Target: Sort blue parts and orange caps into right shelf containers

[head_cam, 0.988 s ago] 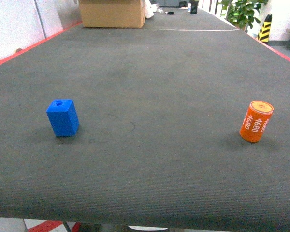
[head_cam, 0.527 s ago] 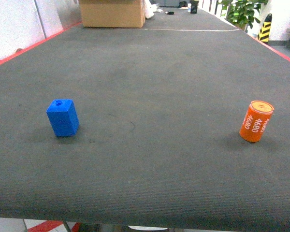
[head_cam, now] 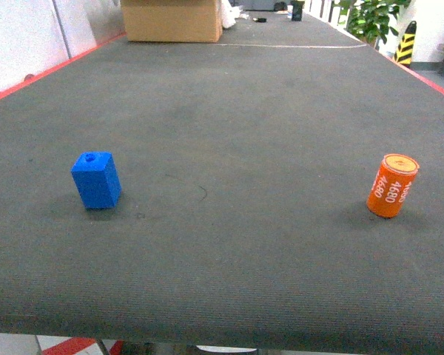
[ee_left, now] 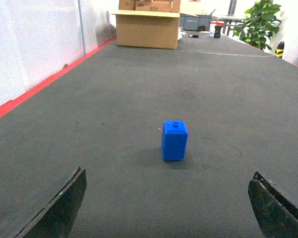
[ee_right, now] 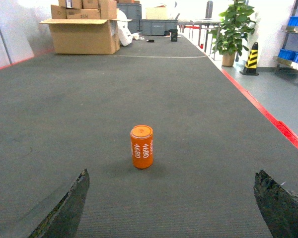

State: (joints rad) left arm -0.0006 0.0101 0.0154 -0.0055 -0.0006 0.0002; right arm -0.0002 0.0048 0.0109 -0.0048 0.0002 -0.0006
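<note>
A single blue part is seen upright on the dark grey surface, toward the left side of the head view, its round hole showing in the top face. A single orange cap is seen standing on the same surface toward the right side, leaning slightly in that view, with white "4680" printed twice on its side and a paler flat top. The two pieces are set well apart, with bare mat between them.

In the left wrist view the blue part is framed ahead of the left tool, whose two dark fingertips are spread wide at the lower corners of the picture; nothing is held between them and the part is not touched. In the right wrist view the orange cap is likewise framed ahead of the right tool, whose fingertips are also spread wide and hold nothing.

A red edge strip is seen along the left side of the surface, and a cardboard box is placed at the far end. A potted plant and a black-and-yellow striped post are seen on the floor beyond the right edge. Blue crates on a rack are glimpsed at the far right of the right wrist view.
</note>
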